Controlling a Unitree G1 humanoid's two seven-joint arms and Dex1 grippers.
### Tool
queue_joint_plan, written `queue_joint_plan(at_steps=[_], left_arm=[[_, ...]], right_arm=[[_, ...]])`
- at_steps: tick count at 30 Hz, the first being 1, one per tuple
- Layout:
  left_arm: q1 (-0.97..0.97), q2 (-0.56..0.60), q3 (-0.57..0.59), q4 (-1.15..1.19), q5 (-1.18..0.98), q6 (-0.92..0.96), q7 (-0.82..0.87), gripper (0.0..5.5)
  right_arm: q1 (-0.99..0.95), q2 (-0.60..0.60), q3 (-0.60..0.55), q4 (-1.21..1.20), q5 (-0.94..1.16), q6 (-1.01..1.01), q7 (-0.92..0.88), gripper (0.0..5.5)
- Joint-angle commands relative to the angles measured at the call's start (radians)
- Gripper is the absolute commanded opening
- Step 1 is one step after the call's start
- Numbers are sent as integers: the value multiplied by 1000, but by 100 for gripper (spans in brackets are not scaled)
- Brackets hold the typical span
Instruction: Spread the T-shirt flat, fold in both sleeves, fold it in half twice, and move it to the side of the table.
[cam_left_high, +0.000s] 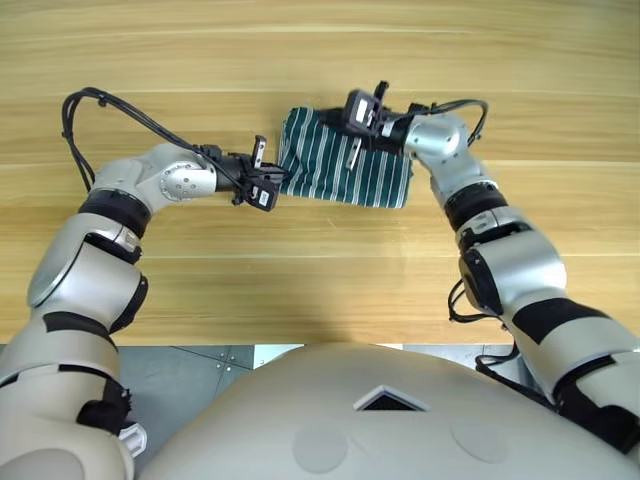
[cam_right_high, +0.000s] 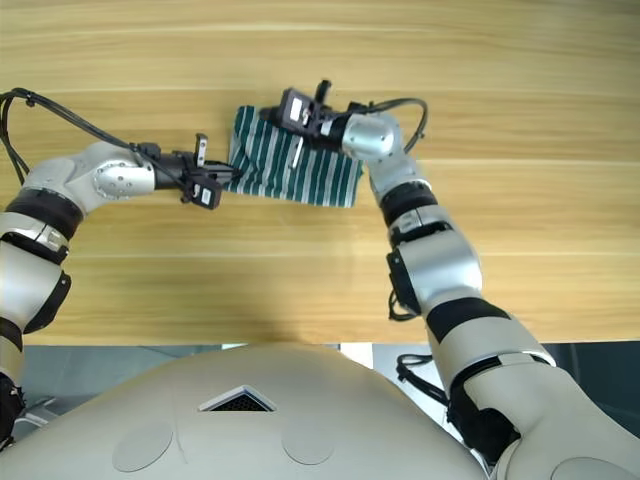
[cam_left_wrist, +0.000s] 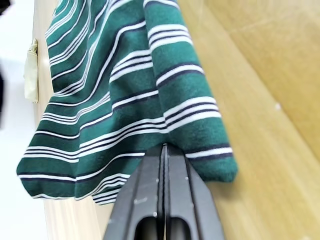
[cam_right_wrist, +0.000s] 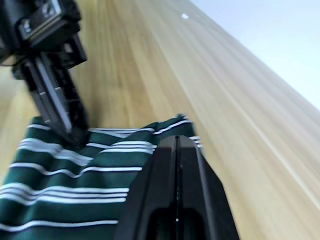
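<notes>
green striped t-shirt (cam_left_high: 340, 165): down to a small, thick rectangle, flat on the wood, sitting right between the two claws. the folds look done, so i'd call this the last step, the move to the side.
left claw (cam_left_wrist: 164, 147): fingers pressed together and pinching the shirt's edge. the rolled fold bunches right at its tips and the rest of the cloth runs away ahead of it.
why that grip: a bite on the folded edge catches the layers together, so i'd guess the stack can be dragged without opening up.
right claw (cam_right_wrist: 175, 140): fingers pressed together, lying over the top of the shirt with the tips at its edge. can't tell whether cloth is caught between them or they just press down. the left claw sits at the left edge of the cloth.
wooden table (cam_left_high: 300, 280): pale planks run under both claws and out beyond them.
watch for: the two claws need to travel together. if one leads, i'd expect the top layer to skew or peel back.
</notes>
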Motion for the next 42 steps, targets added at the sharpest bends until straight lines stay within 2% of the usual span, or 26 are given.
queue_joint_plan(at_steps=[1, 6, 11, 13, 19, 27, 35, 42], left_arm=[[56, -19, -45, 17, 66, 20, -53, 0], [58, -22, -47, 14, 69, 24, -49, 0], [60, -24, -51, 6, 73, 27, -49, 0], [61, -24, -52, 5, 75, 29, -48, 0], [62, -21, -58, 1, 89, 37, -42, 0], [89, 52, -51, 36, 94, 36, -41, 0], [167, 77, 22, -25, -102, -27, -159, 0], [177, 68, 122, -93, -296, -27, -284, 0]], right_arm=[[13, -11, 40, -3, -28, -5, 39, 3], [-34, -16, 74, 74, -103, 58, -102, 3], [-82, -9, 132, 176, -219, 192, -359, 3], [-82, -6, 152, 199, -250, 221, -410, 3], [-71, 0, 167, 221, -262, 232, -423, 3], [-47, -23, 147, 239, -242, 265, -424, 3], [-60, -54, 67, 241, -179, 295, -394, 3], [-5, -98, 60, 234, -175, 279, -344, 3]])
